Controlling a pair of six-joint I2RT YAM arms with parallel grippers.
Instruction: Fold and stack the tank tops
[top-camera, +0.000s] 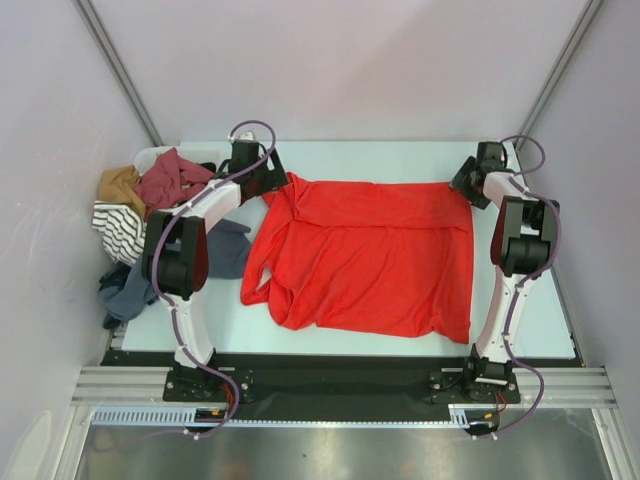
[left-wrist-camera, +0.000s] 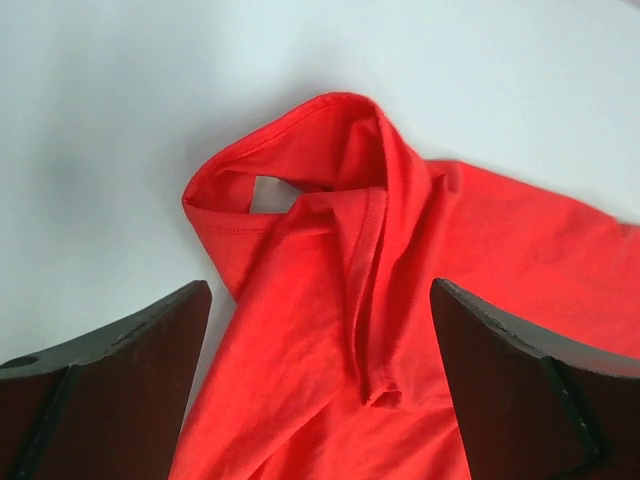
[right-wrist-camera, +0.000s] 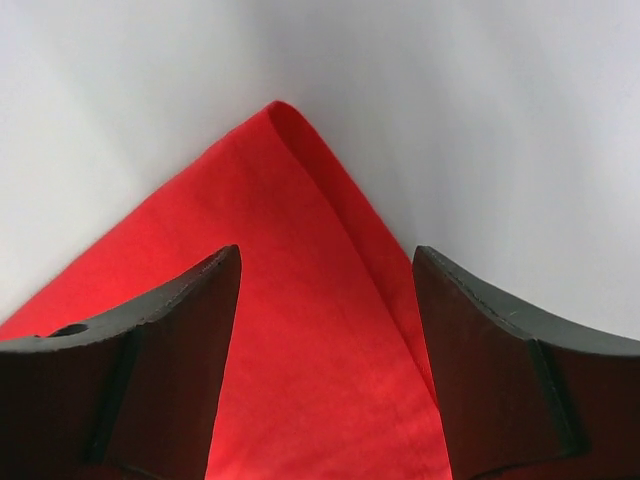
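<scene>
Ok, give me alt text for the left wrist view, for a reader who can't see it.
A bright red tank top lies rumpled on a pale table, one strap bunched into a loop with table showing through. The left gripper is open above it, its dark fingers wide apart at the bottom corners, holding nothing.

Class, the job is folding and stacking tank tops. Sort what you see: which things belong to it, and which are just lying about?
Job: red tank top; dark navy top left of it; white basket; maroon garment; tan garment; striped garment.
Lying about: nothing.
</scene>
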